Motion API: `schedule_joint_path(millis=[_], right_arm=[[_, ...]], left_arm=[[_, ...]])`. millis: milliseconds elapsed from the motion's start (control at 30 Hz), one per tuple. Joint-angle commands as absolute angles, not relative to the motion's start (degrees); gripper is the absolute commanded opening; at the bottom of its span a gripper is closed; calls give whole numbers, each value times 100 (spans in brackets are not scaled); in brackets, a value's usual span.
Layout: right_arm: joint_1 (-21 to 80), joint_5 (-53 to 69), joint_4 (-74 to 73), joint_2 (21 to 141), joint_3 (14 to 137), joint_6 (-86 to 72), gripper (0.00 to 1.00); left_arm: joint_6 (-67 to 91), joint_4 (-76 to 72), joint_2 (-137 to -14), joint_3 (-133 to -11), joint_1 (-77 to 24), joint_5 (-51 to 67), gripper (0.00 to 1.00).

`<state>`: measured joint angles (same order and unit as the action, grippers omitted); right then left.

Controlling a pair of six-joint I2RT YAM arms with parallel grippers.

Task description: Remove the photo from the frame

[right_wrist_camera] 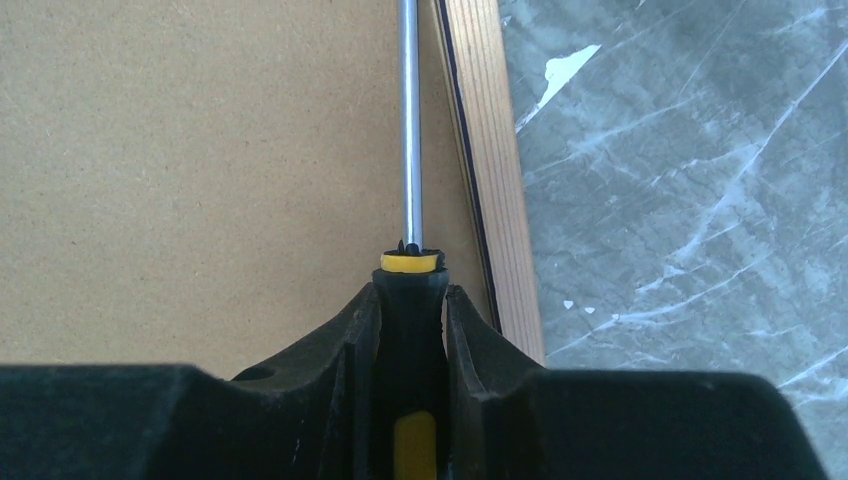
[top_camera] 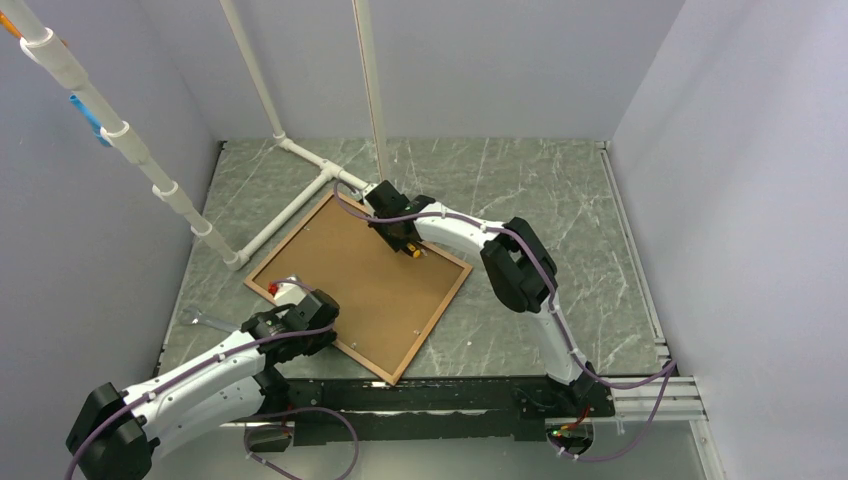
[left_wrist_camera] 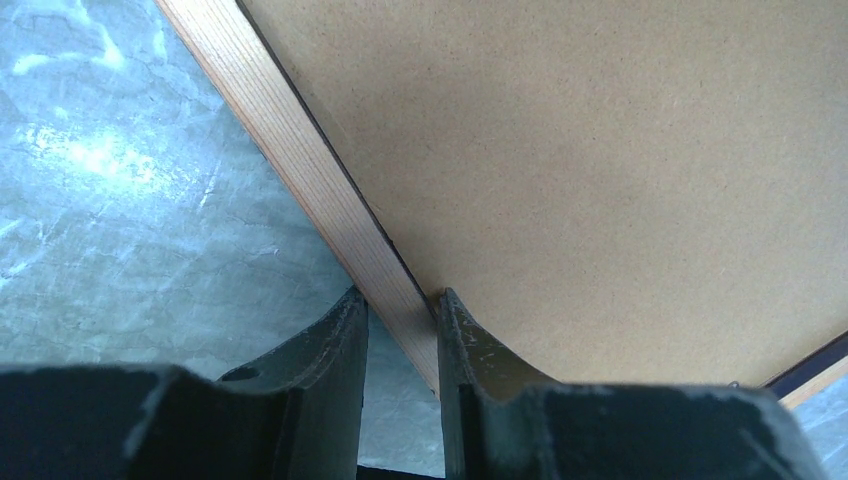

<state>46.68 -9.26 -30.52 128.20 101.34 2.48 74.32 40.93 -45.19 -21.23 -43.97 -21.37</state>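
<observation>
The frame (top_camera: 433,325) lies face down on the table, its pale wooden rear edge around the brown backing board (top_camera: 360,285). The photo is hidden under the board. My left gripper (top_camera: 295,312) sits on the frame's near-left rail; in the left wrist view its gripper (left_wrist_camera: 400,300) pinches the wooden rail (left_wrist_camera: 300,150) beside the board (left_wrist_camera: 600,180). My right gripper (top_camera: 408,243) is over the board's far-right part, shut on a black-and-yellow screwdriver (right_wrist_camera: 408,120). The shaft points along the board (right_wrist_camera: 200,170), just inside the rail (right_wrist_camera: 495,180).
A white pipe structure (top_camera: 290,200) lies on the grey marbled table (top_camera: 560,190) just beyond the frame's far-left edge, with upright pipes rising from it. Pale walls close in on the left, back and right. A black rail (top_camera: 420,400) runs along the near edge.
</observation>
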Motion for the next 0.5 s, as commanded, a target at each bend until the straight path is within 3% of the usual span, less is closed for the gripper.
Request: schedule_joint_path(millis=[0,467], right_arm=[[4626,-838,-3179,13014,10455,366,0],[4639,-270,-2773,13021,10253,1081,0]], left_arm=[[7192,4259,-4447,-2224,-4414,-2292,0],[7004,4228,-4473,-2306,-4419,-2389,0]])
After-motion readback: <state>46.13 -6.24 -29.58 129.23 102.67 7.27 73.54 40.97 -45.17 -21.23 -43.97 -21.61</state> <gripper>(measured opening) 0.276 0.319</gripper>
